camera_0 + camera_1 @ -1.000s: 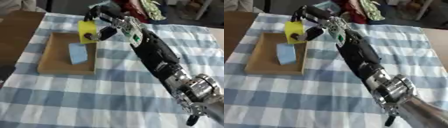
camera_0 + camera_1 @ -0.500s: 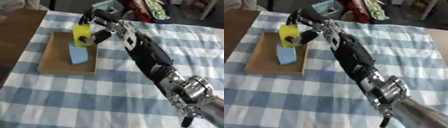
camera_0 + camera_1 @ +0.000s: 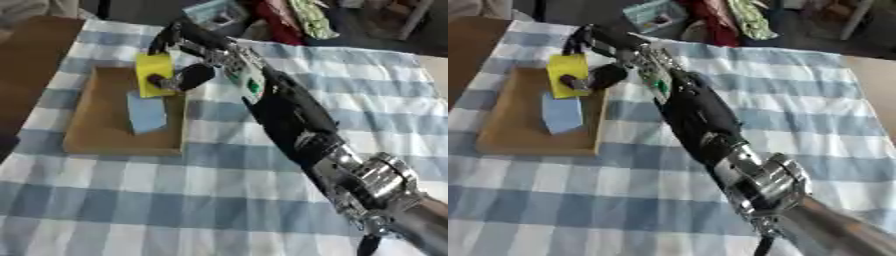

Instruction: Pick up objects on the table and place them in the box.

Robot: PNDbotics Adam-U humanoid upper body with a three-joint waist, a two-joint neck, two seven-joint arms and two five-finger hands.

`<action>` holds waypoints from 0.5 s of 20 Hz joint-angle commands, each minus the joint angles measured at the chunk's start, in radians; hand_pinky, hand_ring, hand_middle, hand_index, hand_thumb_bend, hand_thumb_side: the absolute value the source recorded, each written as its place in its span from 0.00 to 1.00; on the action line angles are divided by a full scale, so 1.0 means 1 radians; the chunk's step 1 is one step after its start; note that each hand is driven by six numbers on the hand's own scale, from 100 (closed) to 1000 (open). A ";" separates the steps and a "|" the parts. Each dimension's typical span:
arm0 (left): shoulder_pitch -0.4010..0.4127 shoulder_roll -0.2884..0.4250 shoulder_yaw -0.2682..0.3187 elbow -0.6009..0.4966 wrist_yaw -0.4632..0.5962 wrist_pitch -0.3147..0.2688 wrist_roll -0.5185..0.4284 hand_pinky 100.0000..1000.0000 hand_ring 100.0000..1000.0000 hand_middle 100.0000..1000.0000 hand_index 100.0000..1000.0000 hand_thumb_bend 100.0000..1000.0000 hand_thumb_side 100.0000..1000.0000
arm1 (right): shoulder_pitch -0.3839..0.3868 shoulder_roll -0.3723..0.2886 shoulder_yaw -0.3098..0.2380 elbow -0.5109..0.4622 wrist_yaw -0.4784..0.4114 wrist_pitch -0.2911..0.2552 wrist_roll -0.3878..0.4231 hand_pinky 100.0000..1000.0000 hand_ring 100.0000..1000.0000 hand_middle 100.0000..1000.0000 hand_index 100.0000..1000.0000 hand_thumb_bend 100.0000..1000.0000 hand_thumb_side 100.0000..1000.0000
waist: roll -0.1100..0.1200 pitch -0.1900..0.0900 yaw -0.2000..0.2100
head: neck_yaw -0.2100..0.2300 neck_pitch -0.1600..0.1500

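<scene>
Right now the right hand (image 3: 188,60) is over the box (image 3: 96,140), reaching in from the box's near-right side w/ the arm stretched diagonally across the checked cloth (image 3: 219,200). Fingers and thumb are curled round a yellow block (image 3: 154,74), pinching it front and back, so the block hangs upright rather than lying flat. It sits above the box's far-right part, near the right wall; can't tell if its lower edge is touching the floor of the box or just clear of it.

Already inside the box: a light blue block, lying just nearer than the yellow block and along the right wall. That prob. explains why the hand holds the block toward the far end: the nearer stretch on that side is taken, and the far end is open cardboard.

Judgement: this is the placing step, block carried over the rim and about to be let go. Holding it upright by the faces keeps the fingers off the box wall. Risk: released from this pose it could tip onto the blue piece or lean on the wall.

Left hand isn't visible in either view. Beyond the box's far side, off the cloth, there's clutter: cloth, a teal item; not task-related afaict.
</scene>
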 commanded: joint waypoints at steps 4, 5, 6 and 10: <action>-0.016 0.011 0.004 -0.020 0.002 0.000 -0.002 0.55 0.51 0.48 0.66 0.57 0.05 | -0.022 -0.011 0.005 -0.029 -0.061 -0.021 0.065 0.77 0.83 0.80 0.80 0.07 0.78 | 0.006 -0.017 -0.003 | 0.000 -0.016; -0.016 0.011 0.004 -0.019 0.002 0.000 -0.002 0.55 0.51 0.48 0.66 0.57 0.05 | -0.023 -0.012 0.004 -0.032 -0.069 -0.020 0.070 0.77 0.84 0.80 0.80 0.05 0.79 | 0.006 -0.017 -0.004 | 0.000 -0.017; -0.016 0.011 0.004 -0.019 0.002 0.000 -0.002 0.55 0.51 0.48 0.66 0.57 0.05 | -0.024 -0.013 0.004 -0.035 -0.078 -0.019 0.074 0.77 0.84 0.80 0.80 0.05 0.79 | 0.006 -0.017 -0.006 | 0.000 -0.017; -0.016 0.013 0.004 -0.018 0.001 0.000 -0.002 0.55 0.51 0.48 0.66 0.57 0.05 | -0.028 -0.018 0.005 -0.049 -0.107 -0.014 0.083 0.78 0.85 0.83 0.81 0.06 0.79 | 0.006 -0.018 -0.009 | 0.000 -0.018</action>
